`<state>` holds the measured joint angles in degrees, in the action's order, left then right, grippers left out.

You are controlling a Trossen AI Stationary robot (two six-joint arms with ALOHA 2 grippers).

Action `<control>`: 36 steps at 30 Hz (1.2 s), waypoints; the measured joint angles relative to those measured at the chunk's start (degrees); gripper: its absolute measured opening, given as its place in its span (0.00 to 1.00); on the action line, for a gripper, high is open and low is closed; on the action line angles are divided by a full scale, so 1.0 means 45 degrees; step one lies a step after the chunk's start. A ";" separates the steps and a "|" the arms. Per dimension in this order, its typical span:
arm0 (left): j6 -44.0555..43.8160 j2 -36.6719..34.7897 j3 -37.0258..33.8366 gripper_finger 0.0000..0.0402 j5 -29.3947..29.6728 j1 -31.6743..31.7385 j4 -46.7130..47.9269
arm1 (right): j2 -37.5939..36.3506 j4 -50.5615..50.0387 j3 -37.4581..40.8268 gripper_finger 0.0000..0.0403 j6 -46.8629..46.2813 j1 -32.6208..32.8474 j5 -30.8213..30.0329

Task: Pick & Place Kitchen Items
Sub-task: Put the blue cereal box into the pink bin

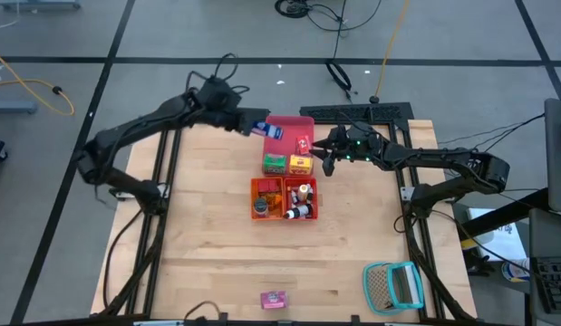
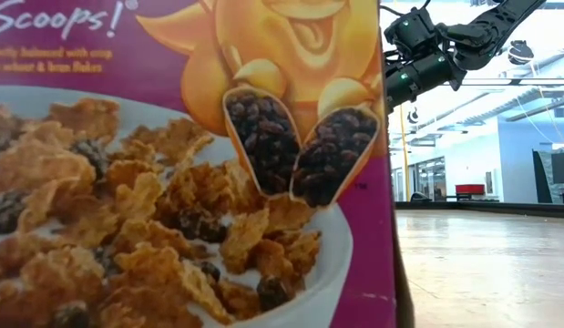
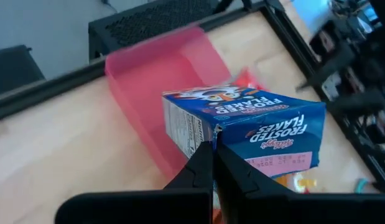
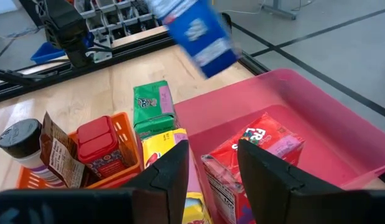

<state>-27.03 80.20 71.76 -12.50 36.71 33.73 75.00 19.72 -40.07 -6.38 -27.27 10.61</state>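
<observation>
While left gripper [image 3: 214,163] pinches blue box [image 3: 260,127], red tray [image 1: 289,136]

Two arms are seen, w/ one gripper each: left gripper [image 3: 212,163] and right gripper [image 4: 212,163]. Three trays are counted near the table's [image 1: 207,244] far edge: one large red tray [image 1: 285,131], one small red tray, one orange tray [image 1: 266,188]. One teal mesh basket [image 1: 394,286] is seen at the near right corner. Boxes: one blue [image 3: 254,127], one green [image 4: 152,106], one yellow [image 4: 161,148], one red [image 4: 251,152], one pink [image 1: 274,299] by the near edge. Approx. three small bottles [image 1: 301,203] are counted in the orange and small red trays; exact no. can't be told.
</observation>
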 joint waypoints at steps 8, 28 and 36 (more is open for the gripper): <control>0.0000 0.2435 0.2374 0.00 -0.0274 0.0510 0.0562 | 0.0000 0.0034 0.0000 0.33 0.0003 0.0000 0.0000; -0.0933 0.5216 0.3270 0.00 -0.0167 0.1618 0.0430 | 0.0000 0.0037 0.0000 0.33 0.0003 0.0000 -0.0001; -0.0983 0.5606 0.3270 0.01 -0.0338 0.1758 -0.0051 | 0.0000 0.0036 0.0000 0.33 0.0003 0.0000 -0.0005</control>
<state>-31.45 105.43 86.48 -14.03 44.62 33.50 75.00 19.88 -40.07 -6.37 -27.27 10.59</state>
